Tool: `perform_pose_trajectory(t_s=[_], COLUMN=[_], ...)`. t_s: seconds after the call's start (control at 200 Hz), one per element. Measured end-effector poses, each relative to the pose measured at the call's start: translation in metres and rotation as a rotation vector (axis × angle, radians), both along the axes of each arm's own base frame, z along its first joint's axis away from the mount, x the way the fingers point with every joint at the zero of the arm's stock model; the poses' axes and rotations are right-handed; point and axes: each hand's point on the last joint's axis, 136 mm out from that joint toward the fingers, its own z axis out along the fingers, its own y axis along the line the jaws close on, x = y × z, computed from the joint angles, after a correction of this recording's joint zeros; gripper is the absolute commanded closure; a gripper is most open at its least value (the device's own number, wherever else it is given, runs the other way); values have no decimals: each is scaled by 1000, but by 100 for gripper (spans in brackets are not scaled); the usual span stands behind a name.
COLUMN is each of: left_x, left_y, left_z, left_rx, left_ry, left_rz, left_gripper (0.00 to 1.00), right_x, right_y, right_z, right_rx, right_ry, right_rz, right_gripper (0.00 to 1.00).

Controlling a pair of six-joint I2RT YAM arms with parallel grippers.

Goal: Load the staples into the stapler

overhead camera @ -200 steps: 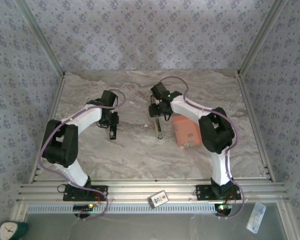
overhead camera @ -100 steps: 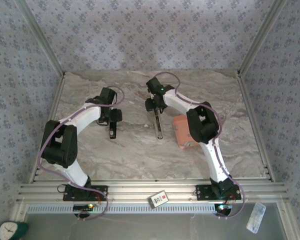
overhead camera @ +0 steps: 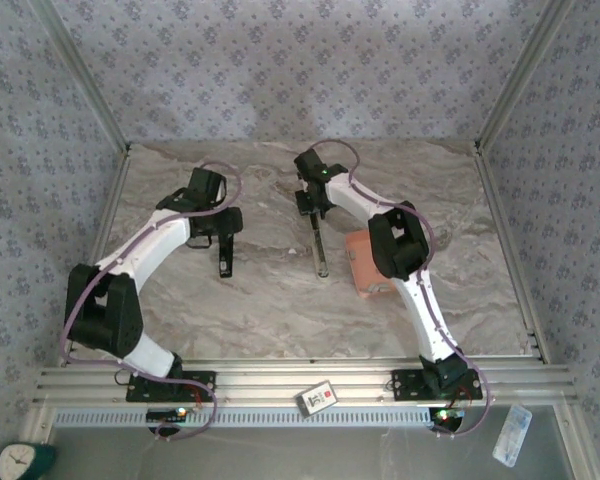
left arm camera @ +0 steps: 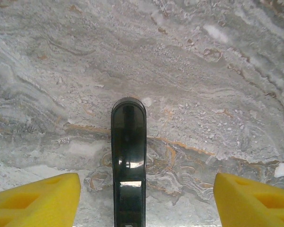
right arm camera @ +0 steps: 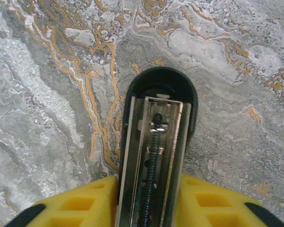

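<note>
Preparation for loading is judged the step in hand. Right pincer (right arm camera: pixel 150 189) is closing on the stapler (right arm camera: pixel 154 118), its yellow fingers (right arm camera: pixel 85 203) on either side of the open bright-metal channel. A dark coil spring runs lengthwise inside, and the rounded black nose projects ahead of the fingertips. Left pincer (left arm camera: pixel 146 187) stands wide apart and grips nothing; a glossy black bar (left arm camera: pixel 128 156) with a rounded tip lies between its fingers, clear of both. Orange box (overhead camera: pixel 362 270), presumably the staples, sits near the right pincer, back along its arm. Next move calls for fetching a strip and laying it squarely in the narrow channel. Table (left arm camera: pixel 203 71) is matt, veined stone pattern.
</note>
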Motion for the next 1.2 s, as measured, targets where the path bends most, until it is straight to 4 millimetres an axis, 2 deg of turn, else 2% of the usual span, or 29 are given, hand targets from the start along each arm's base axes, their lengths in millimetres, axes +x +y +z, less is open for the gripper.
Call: perform_pose_trajectory(t_s=[0.14,0.22,0.355,0.485,0.66,0.825,1.005,1.114,1.199], left_x=[0,-2,-8,-18,-36,-47,-54,-62,-70], left_y=[4,8,15,14,-2,-23,-46,-61,-71], left_z=[15,23,30,34,47,41,28,21,24], left_rx=[-27,-58,-107,-157,-261,-344,-409,-446,-457], left_ry=[-39,-68,-102,-167,-323,-410,-447,-463,-486], left_rz=[9,13,19,-4,-117,-255,-408,-514,-592], left_gripper=[24,22,22,22,24,26,34,36,36], right_x=[-1,-9,-42,-81,-132,-160,-181,-196,-204], right_y=[4,8,26,49,79,83,91,93,94], right_z=[1,4,12,31,66,86,91,87,84], right_rx=[-9,-3,43,100,211,325,419,456,471], right_ry=[-21,-36,-47,-81,-164,-230,-283,-294,-299], right_rz=[24,53,136,254,442,569,720,804,853], right_gripper=[77,79,80,81,82,84,87,87,87])
